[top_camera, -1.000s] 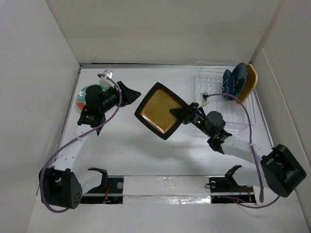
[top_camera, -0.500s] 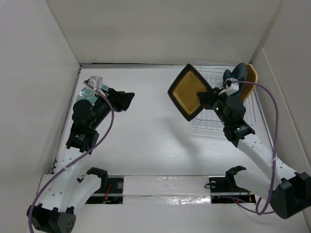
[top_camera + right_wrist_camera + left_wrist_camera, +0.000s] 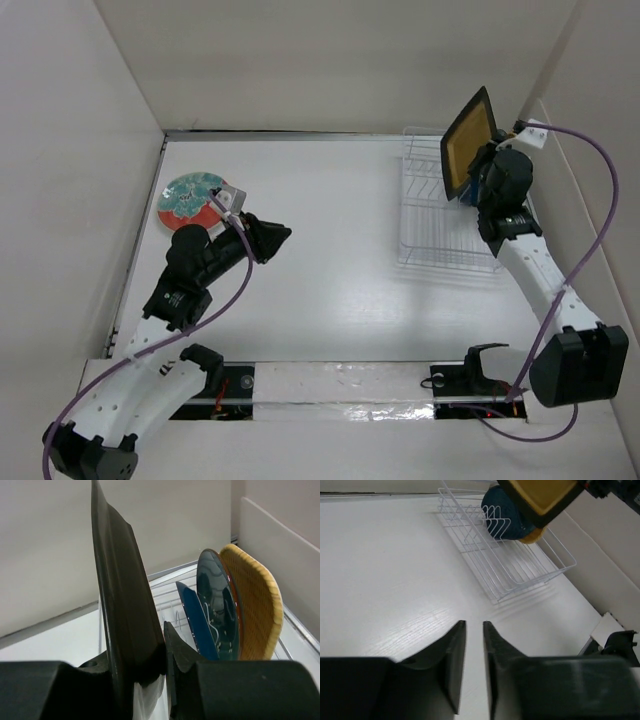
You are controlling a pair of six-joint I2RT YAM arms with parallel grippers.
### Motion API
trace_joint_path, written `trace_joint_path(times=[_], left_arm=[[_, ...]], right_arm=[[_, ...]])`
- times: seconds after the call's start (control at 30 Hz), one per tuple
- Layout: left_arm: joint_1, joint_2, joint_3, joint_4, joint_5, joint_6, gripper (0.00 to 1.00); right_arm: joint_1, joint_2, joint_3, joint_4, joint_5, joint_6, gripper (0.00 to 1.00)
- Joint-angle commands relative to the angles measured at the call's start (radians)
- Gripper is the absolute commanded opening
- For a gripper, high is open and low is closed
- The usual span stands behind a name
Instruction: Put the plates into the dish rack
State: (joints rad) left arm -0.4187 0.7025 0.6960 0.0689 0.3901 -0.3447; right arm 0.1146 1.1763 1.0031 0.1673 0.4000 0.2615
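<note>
My right gripper (image 3: 484,165) is shut on the black-rimmed mustard square plate (image 3: 467,141) and holds it on edge above the far end of the white wire dish rack (image 3: 437,222). In the right wrist view the plate's black rim (image 3: 125,600) sits between my fingers (image 3: 176,650). In the rack stand the dark blue leaf-shaped plate (image 3: 198,621), the round grey-teal plate (image 3: 220,605) and the orange plate (image 3: 256,611). The red-rimmed teal floral plate (image 3: 189,194) lies flat at the far left of the table. My left gripper (image 3: 283,233) hangs near it, its jaws almost together and empty (image 3: 474,626).
White walls close in the table on the left, back and right. The rack's near rows of slots (image 3: 517,570) hold nothing. A low white panel (image 3: 560,180) stands just right of the rack.
My right arm has swung the mustard plate from the table's middle up and right to above the rack, turning it on edge. My left arm has drawn back, uncovering the floral plate.
</note>
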Motion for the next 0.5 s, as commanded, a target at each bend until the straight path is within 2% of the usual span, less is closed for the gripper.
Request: trace_joint_path(times=[0.0, 0.07, 0.1, 0.13, 0.23, 0.47], left_arm=[[-0.044, -0.04, 0.016, -0.001, -0.033, 0.052, 0.23], [-0.06, -0.051, 0.016, -0.007, -0.049, 0.056, 0.35], [-0.075, -0.051, 0.016, -0.009, -0.053, 0.058, 0.44], [-0.075, -0.051, 0.017, -0.011, -0.054, 0.058, 0.46], [-0.088, -0.049, 0.019, -0.014, -0.06, 0.064, 0.48], [-0.088, -0.044, 0.02, -0.017, -0.08, 0.067, 0.48]], right_arm=[[0.007, 0.035, 0.132, 0.178, 0.075, -0.096, 0.0], [0.007, 0.08, 0.166, 0.179, 0.115, -0.162, 0.0], [0.007, 0.092, 0.198, 0.176, 0.115, -0.177, 0.0], [0.007, 0.108, 0.213, 0.17, 0.115, -0.206, 0.0], [0.007, 0.167, 0.242, 0.182, 0.17, -0.284, 0.0], [0.016, 0.276, 0.285, 0.23, 0.194, -0.341, 0.0]])
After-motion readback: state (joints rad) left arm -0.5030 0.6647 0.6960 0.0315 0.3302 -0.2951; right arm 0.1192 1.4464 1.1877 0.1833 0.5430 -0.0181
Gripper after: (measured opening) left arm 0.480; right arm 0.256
